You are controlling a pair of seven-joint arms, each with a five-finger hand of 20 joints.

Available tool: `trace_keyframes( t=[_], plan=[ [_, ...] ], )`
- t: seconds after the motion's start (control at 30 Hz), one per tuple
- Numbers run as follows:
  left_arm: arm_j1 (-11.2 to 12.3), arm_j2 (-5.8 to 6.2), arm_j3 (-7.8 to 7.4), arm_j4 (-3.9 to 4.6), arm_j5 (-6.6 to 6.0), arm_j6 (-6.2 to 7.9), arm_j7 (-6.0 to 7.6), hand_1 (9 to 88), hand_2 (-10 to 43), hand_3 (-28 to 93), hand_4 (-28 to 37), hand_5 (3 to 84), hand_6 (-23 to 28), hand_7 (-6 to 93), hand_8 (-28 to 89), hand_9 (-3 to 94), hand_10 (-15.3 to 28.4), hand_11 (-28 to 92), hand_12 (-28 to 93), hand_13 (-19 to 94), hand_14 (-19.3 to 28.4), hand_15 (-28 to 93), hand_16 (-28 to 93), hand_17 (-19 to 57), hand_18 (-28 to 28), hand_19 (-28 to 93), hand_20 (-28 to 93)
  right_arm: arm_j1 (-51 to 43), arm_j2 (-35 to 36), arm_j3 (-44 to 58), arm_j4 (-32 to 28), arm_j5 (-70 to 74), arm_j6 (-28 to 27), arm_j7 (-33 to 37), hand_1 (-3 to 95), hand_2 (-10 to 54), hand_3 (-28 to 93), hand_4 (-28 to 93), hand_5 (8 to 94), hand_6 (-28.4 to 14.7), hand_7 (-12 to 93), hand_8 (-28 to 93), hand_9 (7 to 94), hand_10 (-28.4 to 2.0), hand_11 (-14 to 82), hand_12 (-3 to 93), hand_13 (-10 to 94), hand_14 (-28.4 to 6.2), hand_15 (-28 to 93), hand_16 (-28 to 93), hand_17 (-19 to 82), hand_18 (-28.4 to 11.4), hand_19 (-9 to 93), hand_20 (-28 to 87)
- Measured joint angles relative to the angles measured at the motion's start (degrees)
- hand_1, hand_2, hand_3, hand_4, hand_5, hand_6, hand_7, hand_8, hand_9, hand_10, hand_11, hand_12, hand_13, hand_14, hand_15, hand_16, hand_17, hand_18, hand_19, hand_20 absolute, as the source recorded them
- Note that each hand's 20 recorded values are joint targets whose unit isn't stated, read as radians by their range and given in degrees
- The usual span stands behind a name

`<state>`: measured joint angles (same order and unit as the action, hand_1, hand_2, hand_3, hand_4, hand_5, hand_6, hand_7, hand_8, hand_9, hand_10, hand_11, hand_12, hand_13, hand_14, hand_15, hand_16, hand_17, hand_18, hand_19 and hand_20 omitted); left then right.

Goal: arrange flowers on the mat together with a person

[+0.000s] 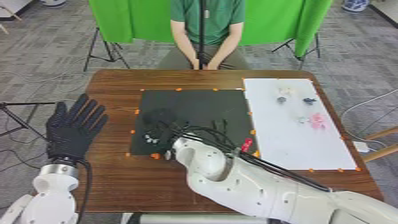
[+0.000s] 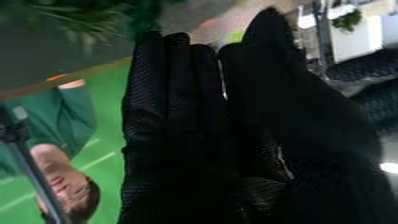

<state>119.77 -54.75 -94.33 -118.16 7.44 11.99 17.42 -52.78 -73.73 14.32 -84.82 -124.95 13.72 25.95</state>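
Over the left half of the dark mat (image 1: pixel 195 100) is my right hand (image 1: pixel 162 120), black against black. Small white blooms (image 1: pixel 151 139) lie by it on the mat's left side. In the right wrist view, the right hand (image 2: pixel 191 125) has straight fingers, and green foliage (image 2: pixel 75 17) is beyond its fingertips. My left hand (image 1: pixel 75 127) stays left of the mat, open with fingers spread. On the white sheet (image 1: pixel 293 150) are a pink flower (image 1: pixel 318 121), a white flower (image 1: pixel 286 91) and small blue-grey pieces (image 1: pixel 309 100).
Orange markers line the edges of the mat and sheet on the brown table (image 1: pixel 111 185). A person in a green shirt (image 1: pixel 209 17) sits across, hands low at the table's far edge. A dark vertical pole stands before them. Cables trail along the right arm.
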Motion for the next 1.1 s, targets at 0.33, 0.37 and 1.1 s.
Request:
trace_keyframes(
  t=[0.33, 0.37, 1.1],
  plan=[
    [1.1, -0.49, -0.66, -0.66, -0.16, 0.00, 0.63, 26.9, 11.3, 68, -28.3, 40.1, 7.3, 11.3, -9, 32.8, 13.0, 16, 8, 24, 14.3, 25, -5, -4.9, 13.2, 28, 13, -1.0, 0.0, 2.3, 0.5, -1.8, 1.4, 0.1, 63.0, -9.5, 43, -28, 55.6, 0.1, 48, 0, 55.1, -13.8, 22.2, 19.3, 48, -10.7, 39, 16, 33, -13.2, 56, 20],
    [1.5, -0.63, -0.91, -0.90, -0.16, 0.00, 0.81, 26.9, 11.4, 68, -28.3, 40.1, 7.3, 11.3, -9, 32.8, 13.0, 16, 8, 24, 14.3, 25, -5, -4.9, 13.2, 28, 13, -1.9, 0.0, 3.9, 0.2, -1.7, 1.3, -0.3, 60.7, -9.5, 46, -28, 55.6, -0.1, 48, -1, 55.1, -13.9, 22.3, 19.2, 48, -10.8, 39, 16, 33, -13.3, 56, 19],
    [4.2, -2.28, -3.51, -2.05, 0.19, -1.07, 1.27, 25.8, 12.6, 67, -28.3, 39.7, 7.0, 10.4, -9, 32.8, 13.0, 15, 7, 24, 13.6, 23, -6, -4.5, 13.0, 27, 12, -22.9, 11.2, 38.9, -26.3, 41.4, -0.6, -23.8, 23.5, 9.4, 71, -25, 41.2, -4.4, 18, -11, 39.1, -16.8, 8.1, 16.7, 32, -14.9, 24, 16, 18, -15.2, 38, 13]
  ],
)
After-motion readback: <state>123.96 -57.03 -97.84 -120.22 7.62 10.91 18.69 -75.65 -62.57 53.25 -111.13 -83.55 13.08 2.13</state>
